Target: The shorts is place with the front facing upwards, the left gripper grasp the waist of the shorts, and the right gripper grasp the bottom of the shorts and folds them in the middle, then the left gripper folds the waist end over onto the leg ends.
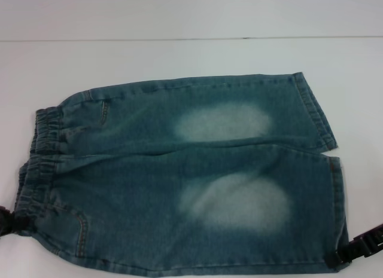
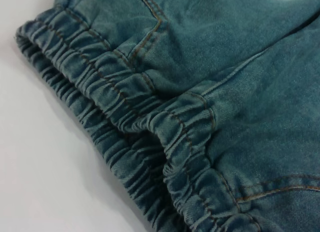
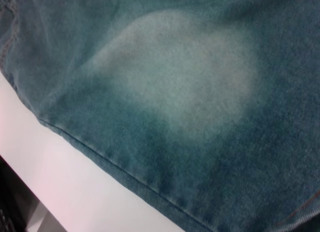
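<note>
The blue-green denim shorts (image 1: 179,182) lie flat on the white table (image 1: 179,57), with pale faded patches on both thighs. The gathered waist (image 1: 39,158) is at the left and the hemmed leg ends (image 1: 335,194) are at the right. My left gripper (image 1: 8,221) shows as a dark tip at the near corner of the waist, touching the band. My right gripper (image 1: 358,248) sits at the near corner of the bottom hem. The left wrist view shows the ruched waistband (image 2: 125,107) close up, and the right wrist view shows a faded patch (image 3: 185,77) and a stitched edge (image 3: 115,162).
White tabletop (image 2: 45,157) surrounds the shorts on the far side and both ends. The table's near edge, with a dark drop below it (image 3: 10,202), runs close to the near side of the shorts. A line where the table ends crosses the back (image 1: 191,39).
</note>
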Robot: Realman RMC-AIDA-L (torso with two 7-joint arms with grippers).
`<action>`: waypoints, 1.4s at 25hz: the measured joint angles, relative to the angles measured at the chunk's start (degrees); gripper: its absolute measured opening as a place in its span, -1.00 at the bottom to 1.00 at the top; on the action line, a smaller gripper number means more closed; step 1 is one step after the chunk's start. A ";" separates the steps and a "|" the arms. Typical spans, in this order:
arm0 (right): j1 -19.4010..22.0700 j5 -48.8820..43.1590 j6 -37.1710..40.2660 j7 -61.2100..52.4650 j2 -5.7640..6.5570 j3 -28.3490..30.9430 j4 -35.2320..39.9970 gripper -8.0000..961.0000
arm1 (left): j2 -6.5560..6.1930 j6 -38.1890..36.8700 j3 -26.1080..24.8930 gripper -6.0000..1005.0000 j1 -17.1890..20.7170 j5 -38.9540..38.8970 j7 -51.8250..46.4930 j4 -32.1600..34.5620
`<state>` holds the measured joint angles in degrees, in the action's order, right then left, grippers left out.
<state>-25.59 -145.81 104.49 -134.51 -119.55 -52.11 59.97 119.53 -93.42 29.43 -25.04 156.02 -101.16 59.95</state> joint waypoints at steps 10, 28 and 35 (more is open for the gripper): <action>-0.26 -0.28 -0.43 -0.40 0.10 -0.31 -0.10 -0.23 | 0.00 0.10 0.10 -0.81 -0.22 0.05 0.00 -0.08; -0.34 -1.05 3.04 4.60 0.45 6.49 2.36 -0.90 | -1.66 -1.82 -0.65 -0.81 -1.43 -1.06 -2.56 -1.68; -1.30 1.67 4.05 9.55 0.41 9.94 2.27 -0.90 | -3.47 -6.90 -0.83 -0.81 -4.48 -2.55 -7.65 -3.49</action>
<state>-26.90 -144.13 108.54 -124.96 -119.14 -42.17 62.24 116.05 -100.32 28.60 -29.52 153.46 -108.81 56.46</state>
